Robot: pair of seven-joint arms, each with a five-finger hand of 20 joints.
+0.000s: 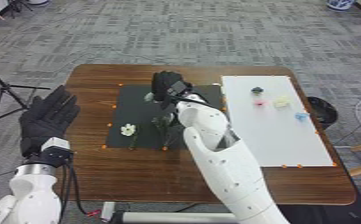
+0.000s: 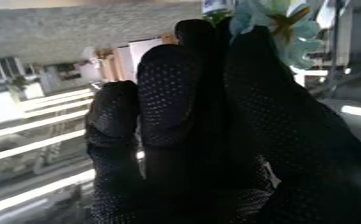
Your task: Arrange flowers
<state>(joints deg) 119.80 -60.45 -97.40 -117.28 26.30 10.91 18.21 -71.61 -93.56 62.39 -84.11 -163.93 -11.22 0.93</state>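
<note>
Up close to the wrist camera, holds a right hand [image 1: 168,84], black-gloved, with fingers pointing up and set close together. Pinches at the tips of that right hand [image 2: 172,95], between fingers and thumb, a pale blue-green flower [image 2: 303,47]. Has it in the air in the right wrist view, petals spread past the thumb. Comes in, in the head view, from the bottom edge along a white right arm, leaning over a black mat [image 1: 141,112] to put that hand above the mat's far side.

Holds a left hand [image 1: 46,117] over the left edge of the brown wooden table [image 1: 92,185], fingers straight and slightly apart, pointing away from the robot.

Lays out on the black mat a white flower [image 1: 128,130] with a green stem toward the robot, and just right of it a pale, leafy flower [image 1: 163,120], beside the right forearm. Gathers on the white mat [image 1: 274,145], over on the right, four more: a dark blue flower [image 1: 257,90] farthest off, a pink flower [image 1: 259,102] just nearer, a yellow flower [image 1: 281,101] beside the pink one, and a blue flower [image 1: 301,116] near the mat's right edge.

Stands a black tripod [image 1: 5,87] on the grey carpet [image 1: 203,30] left of the table, and a dark bin [image 1: 323,112] just beyond the table's right edge.
</note>
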